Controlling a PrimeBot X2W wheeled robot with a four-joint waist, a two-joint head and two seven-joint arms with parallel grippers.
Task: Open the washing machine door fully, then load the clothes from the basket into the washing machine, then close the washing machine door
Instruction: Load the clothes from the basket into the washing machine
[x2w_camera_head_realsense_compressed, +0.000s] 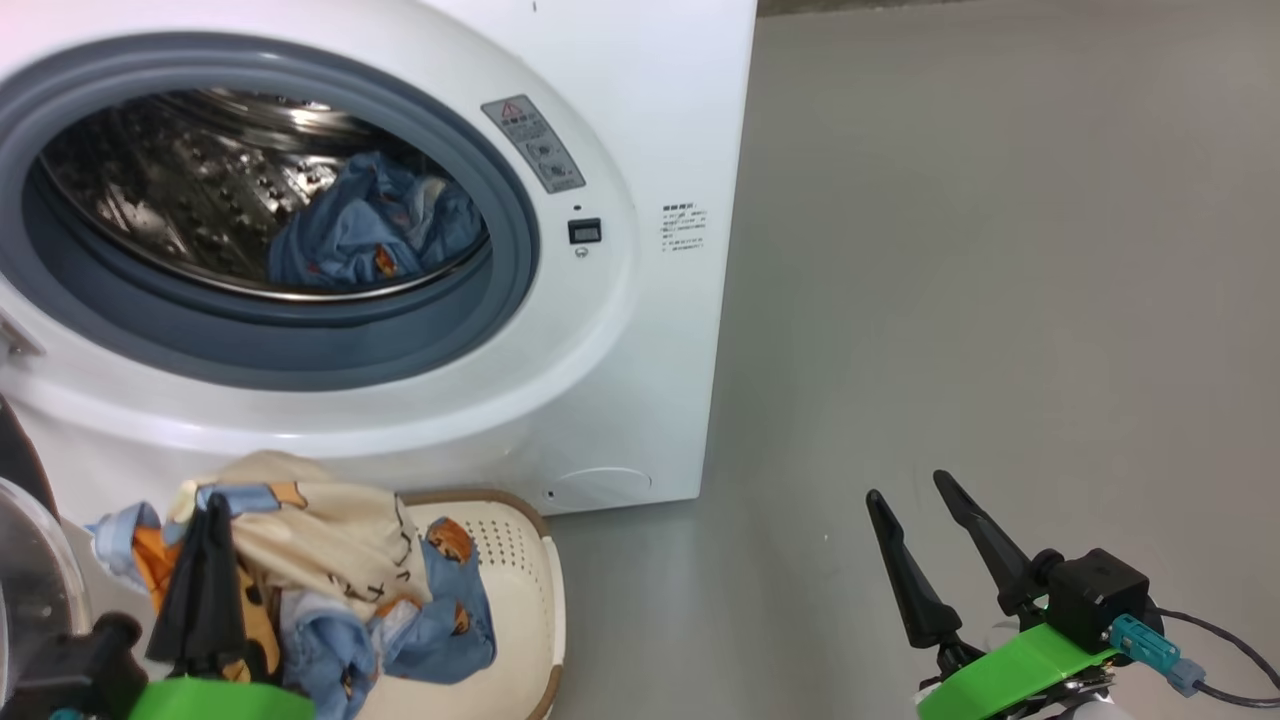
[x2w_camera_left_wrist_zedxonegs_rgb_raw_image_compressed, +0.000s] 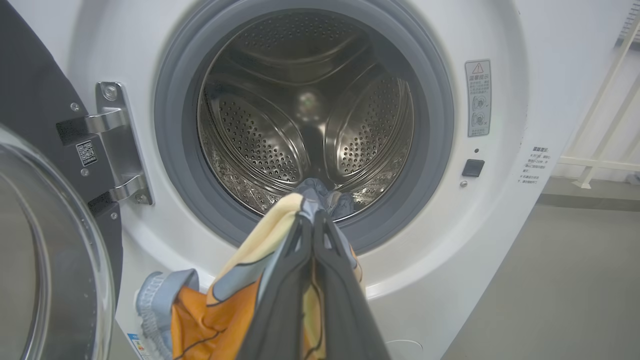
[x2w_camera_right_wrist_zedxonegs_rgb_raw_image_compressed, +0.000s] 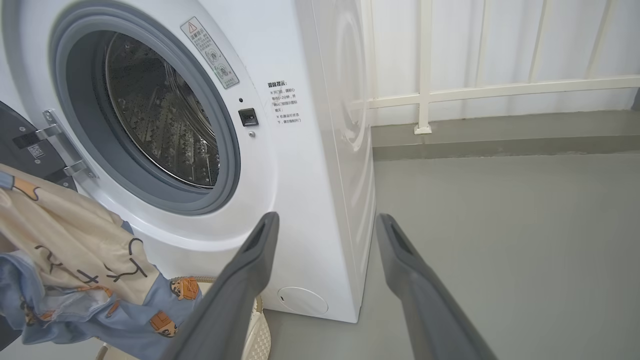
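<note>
The washing machine (x2w_camera_head_realsense_compressed: 640, 130) stands with its door (x2w_camera_left_wrist_zedxonegs_rgb_raw_image_compressed: 45, 240) swung wide to the left on a metal hinge (x2w_camera_left_wrist_zedxonegs_rgb_raw_image_compressed: 117, 145). One light blue garment (x2w_camera_head_realsense_compressed: 375, 230) lies in the steel drum (x2w_camera_left_wrist_zedxonegs_rgb_raw_image_compressed: 300, 120). My left gripper (x2w_camera_head_realsense_compressed: 205, 515) is shut on a cream, orange and blue bundle of clothes (x2w_camera_head_realsense_compressed: 330, 560), lifted above the cream basket (x2w_camera_head_realsense_compressed: 510, 570) in front of the opening. In the left wrist view the fingers (x2w_camera_left_wrist_zedxonegs_rgb_raw_image_compressed: 320, 260) pinch the cloth (x2w_camera_left_wrist_zedxonegs_rgb_raw_image_compressed: 220, 310) below the gasket. My right gripper (x2w_camera_head_realsense_compressed: 910, 490) hangs open over bare floor at the right, nothing between its fingers (x2w_camera_right_wrist_zedxonegs_rgb_raw_image_compressed: 240, 280).
Grey floor (x2w_camera_head_realsense_compressed: 1000, 250) stretches to the right of the machine. A white railing (x2w_camera_right_wrist_zedxonegs_rgb_raw_image_compressed: 425, 95) runs along the wall behind. The open door's glass dome (x2w_camera_head_realsense_compressed: 30, 580) sits close to my left arm.
</note>
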